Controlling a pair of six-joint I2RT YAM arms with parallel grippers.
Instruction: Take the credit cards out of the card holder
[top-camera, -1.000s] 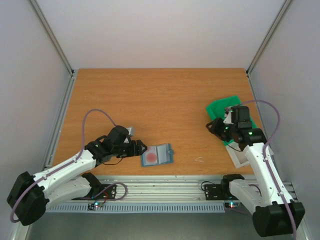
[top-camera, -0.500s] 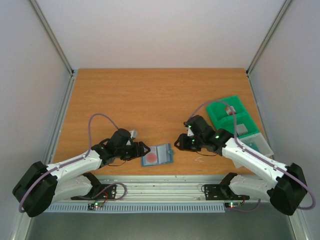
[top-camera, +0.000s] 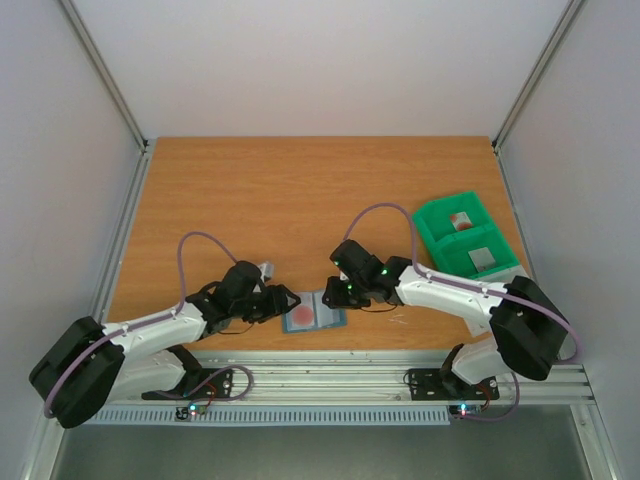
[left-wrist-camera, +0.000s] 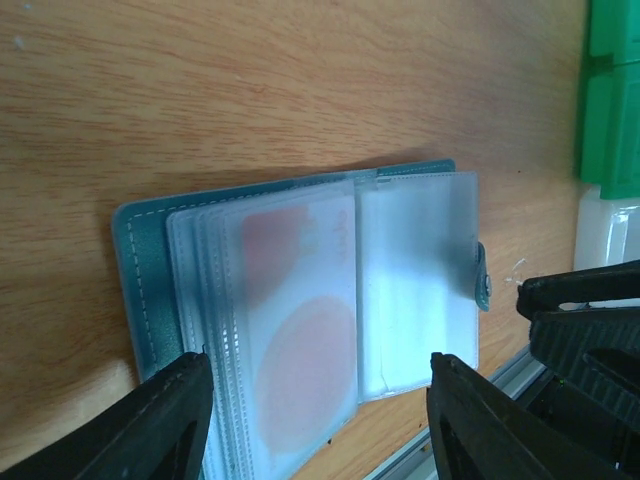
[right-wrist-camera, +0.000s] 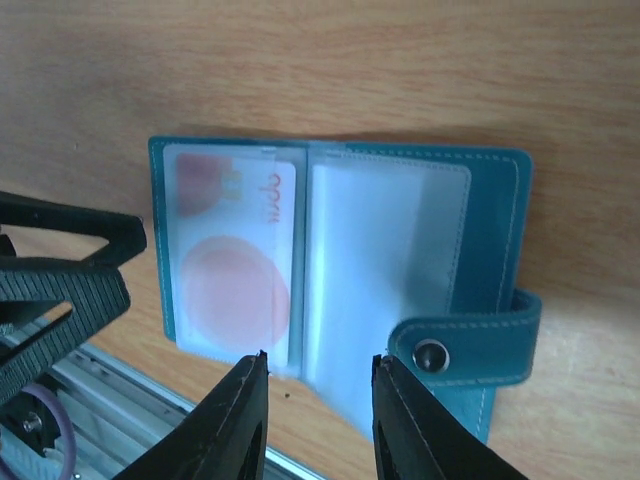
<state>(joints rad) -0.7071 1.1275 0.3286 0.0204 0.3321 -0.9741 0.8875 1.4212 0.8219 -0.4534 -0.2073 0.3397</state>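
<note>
The card holder (right-wrist-camera: 495, 220) lies open on the table (right-wrist-camera: 320, 70), with 1 red card (right-wrist-camera: 235, 270) inside its left-hand clear pocket. The right gripper (right-wrist-camera: 320, 362) hangs over its right side, jaws a little apart.

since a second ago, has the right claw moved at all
Yes. The right claw has left the green bin on the table's right side and swung left. It now sits at the card holder's right edge.

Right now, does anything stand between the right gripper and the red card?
Only the clear sleeve that covers the red card in the open holder. The right gripper hangs open at the holder's edge, nothing else between. The left gripper, also open, is at the card's far side, off that path.
</note>
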